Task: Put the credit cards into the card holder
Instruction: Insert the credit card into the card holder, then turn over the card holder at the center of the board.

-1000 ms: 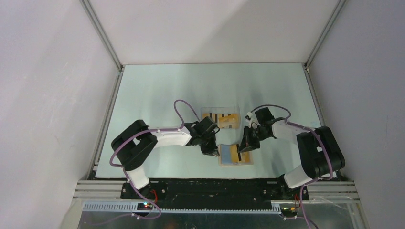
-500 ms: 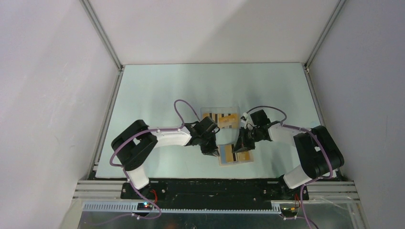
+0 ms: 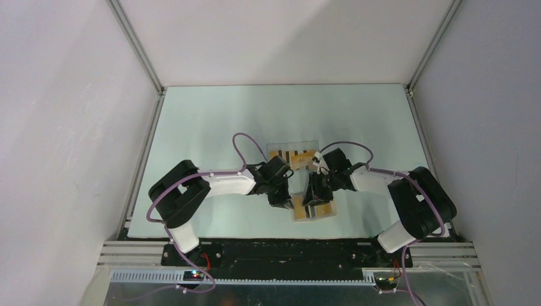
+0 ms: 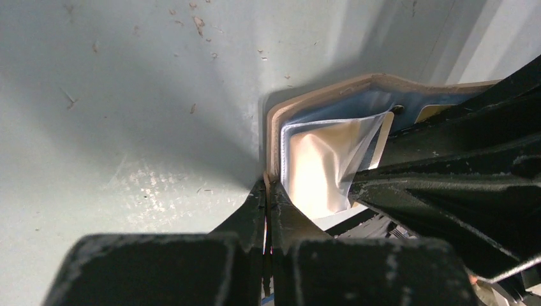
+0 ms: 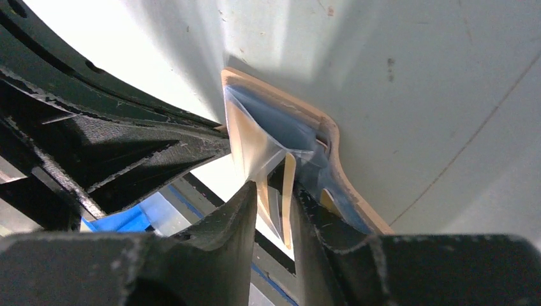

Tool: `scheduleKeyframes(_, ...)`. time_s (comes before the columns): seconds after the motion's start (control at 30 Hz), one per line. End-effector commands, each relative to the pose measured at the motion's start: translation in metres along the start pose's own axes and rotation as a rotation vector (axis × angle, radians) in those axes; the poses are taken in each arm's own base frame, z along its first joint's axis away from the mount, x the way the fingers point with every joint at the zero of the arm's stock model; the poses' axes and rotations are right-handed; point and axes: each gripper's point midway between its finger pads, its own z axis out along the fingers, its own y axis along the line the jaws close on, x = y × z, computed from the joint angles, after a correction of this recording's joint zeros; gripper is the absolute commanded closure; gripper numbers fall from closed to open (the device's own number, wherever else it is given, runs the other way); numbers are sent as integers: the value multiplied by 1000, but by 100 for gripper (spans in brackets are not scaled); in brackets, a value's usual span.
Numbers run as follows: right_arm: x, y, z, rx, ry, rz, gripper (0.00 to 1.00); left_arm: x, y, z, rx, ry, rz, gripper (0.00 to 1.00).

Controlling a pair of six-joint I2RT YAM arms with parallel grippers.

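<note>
The card holder lies open near the table's front, tan outside and light blue inside. My left gripper is shut on its left tan edge, pinching it between the fingers. My right gripper hangs over the holder's middle. In the right wrist view an orange-yellow credit card stands on edge between the parted fingers of that gripper, its far end in the clear pocket of the holder. A gap shows beside the card. More credit cards lie behind.
A clear plastic tray holding the other cards sits just behind both grippers. The two arms nearly touch over the holder. Metal frame rails border the pale table on both sides.
My right gripper has moved left across the holder with the card, and its jaws have parted from shut. The left gripper has stayed where it was, shut.
</note>
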Motion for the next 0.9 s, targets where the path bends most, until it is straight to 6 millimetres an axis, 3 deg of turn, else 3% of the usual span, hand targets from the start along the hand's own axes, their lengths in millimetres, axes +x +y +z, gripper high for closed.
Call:
scheduleKeyframes(0.0, 10, -1, 12, 55, 39, -35, 64, -6, 10, 5, -51, -27, 30, 100)
scheduleKeyframes(0.2, 10, -3, -2, 132, 15, -54, 48, -6, 10, 5, -53, -30, 31, 100)
scheduleKeyframes(0.5, 5, 5, -41, 228, -49, -102, 22, -7, 10, 3, -53, -39, 33, 100)
scheduleKeyframes(0.67, -4, 0, -68, 234, -117, -79, 17, -7, 8, 2, -47, -42, 37, 100)
scheduleKeyframes(0.87, -18, -28, -93, 243, -199, 58, 15, -8, 5, -1, -38, -50, 46, 100)
